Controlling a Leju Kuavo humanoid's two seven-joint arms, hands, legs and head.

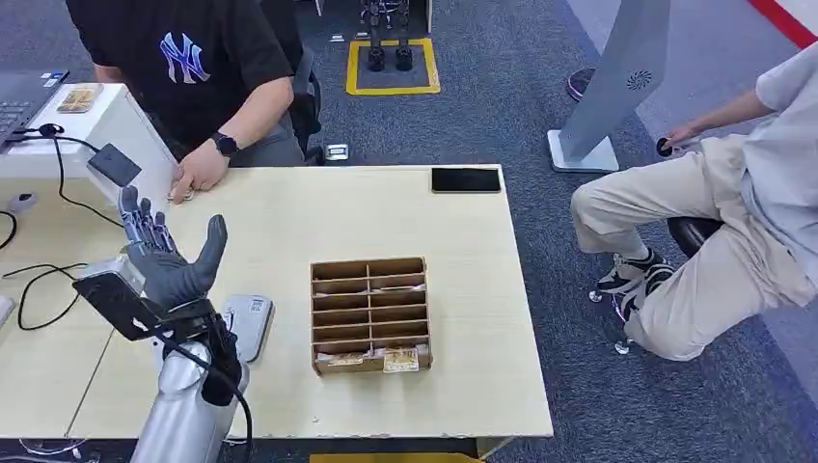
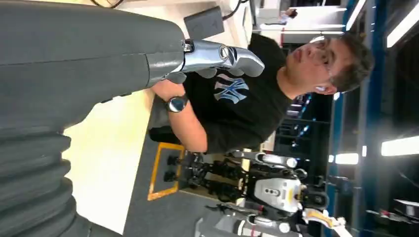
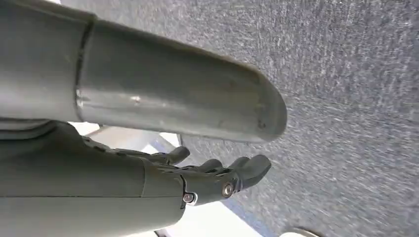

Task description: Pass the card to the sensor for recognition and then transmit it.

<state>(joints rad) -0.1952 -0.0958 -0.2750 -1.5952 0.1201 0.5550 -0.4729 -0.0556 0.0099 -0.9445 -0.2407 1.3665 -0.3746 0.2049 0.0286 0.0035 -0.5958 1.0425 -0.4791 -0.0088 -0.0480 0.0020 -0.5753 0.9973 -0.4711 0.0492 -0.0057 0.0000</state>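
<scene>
Nearest, the left hand (image 1: 166, 253) was raised palm-open above the pale wooden table (image 1: 482, 318), fingers spread, holding nothing. Just right of its wrist lay a white sensor (image 1: 249, 323). Mid-table stood a wooden slotted organizer (image 1: 369, 313), cards (image 1: 400, 360) lying in its nearest slots. Farther back, a black phone (image 1: 466, 179) lay at the far edge, and a seated person's hand (image 1: 197, 177) rested far left. Over blue-grey carpet (image 3: 356, 74) hung the right hand (image 3: 217, 180), fingers loosely extended, empty.

Pale wood-grain surface (image 1: 453, 222), brown divided box (image 1: 370, 313), black phone (image 1: 466, 179) — grey speckled carpet (image 1: 502, 87) with a yellow-bordered square (image 1: 392, 66); dark grey left hand (image 1: 166, 258).
</scene>
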